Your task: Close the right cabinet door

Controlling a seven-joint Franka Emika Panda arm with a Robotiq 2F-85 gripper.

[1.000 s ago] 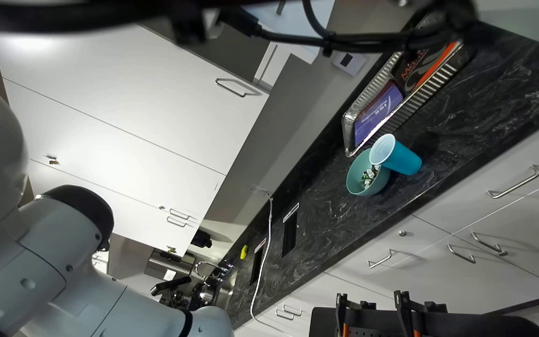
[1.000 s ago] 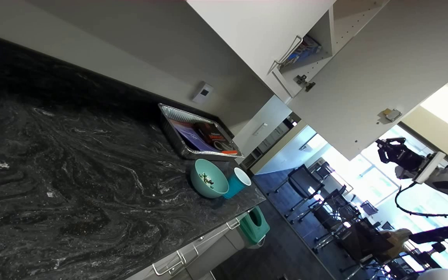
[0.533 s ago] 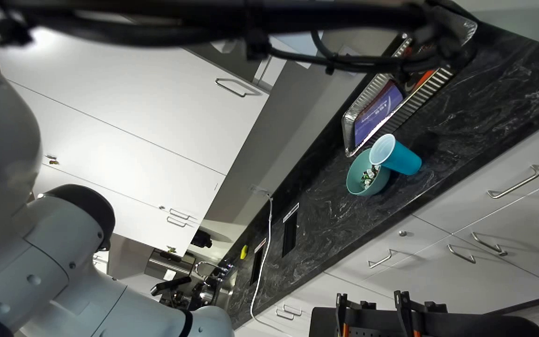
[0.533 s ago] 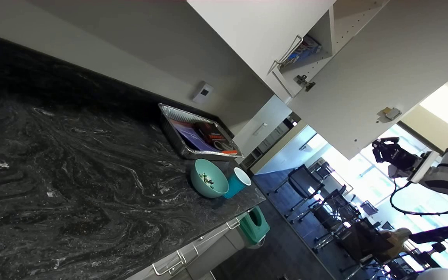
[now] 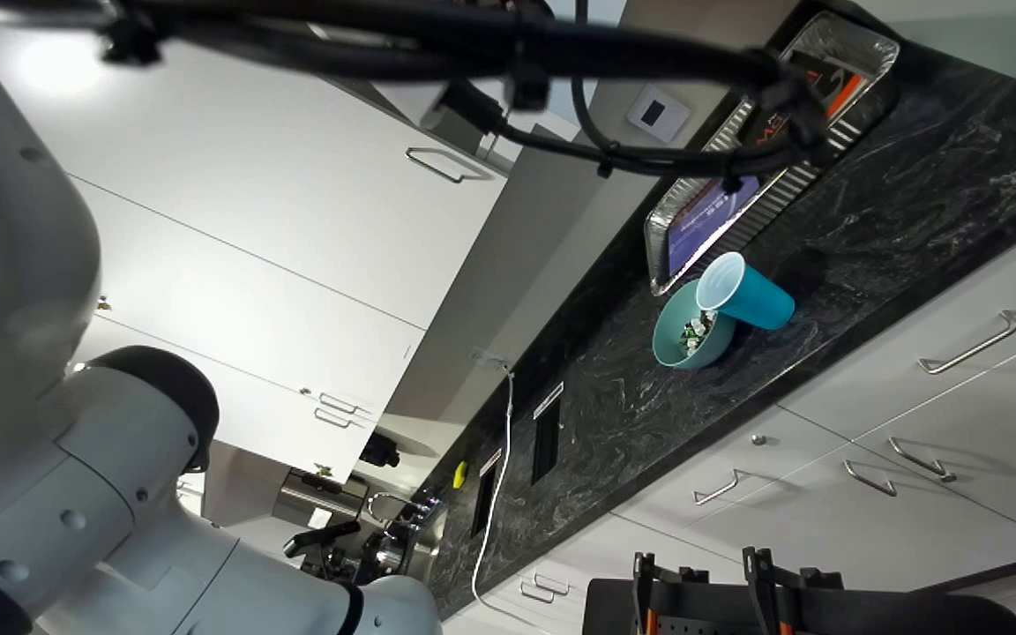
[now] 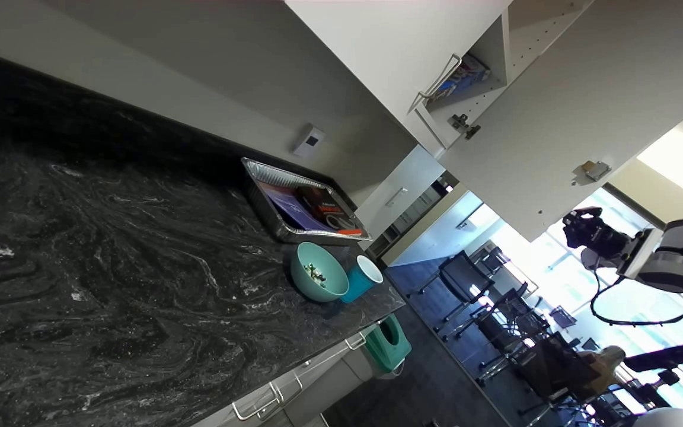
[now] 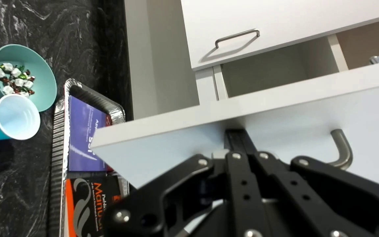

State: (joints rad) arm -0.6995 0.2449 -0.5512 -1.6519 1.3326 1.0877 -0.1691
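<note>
Well, my black two-fingered claw (image 7: 239,141) has its fingers together, their tips at the outer face of the right cabinet door (image 7: 301,125), a large, plain, flat white panel; whether they touch it, I cannot tell. Just beside them in my wrist view, a bent metal handle (image 7: 343,148) juts from that same face, partly hidden by my own linkage. In an exterior view my grey-and-white arm (image 6: 679,255) shows at the right edge, and the door's inner face bears a small metal latch (image 6: 596,171).

The door stands swung open, and past its edge I see into the white cabinet (image 7: 275,72), where a blue printed box (image 6: 469,74) rests. Next to that opening, a smooth white neighbouring panel (image 7: 285,19) with a slim metal pull (image 7: 237,35) lies flush.

Lower down, on the black marbled countertop (image 5: 623,388), a ribbed foil tray (image 7: 58,141) holds a purple book (image 7: 86,138) and a black-and-orange book (image 7: 92,200). Near the tray stands a round teal bowl (image 7: 43,82) of small white, green and red pieces, with a bright blue, white-lined cup (image 7: 10,118) just beside it.
</note>
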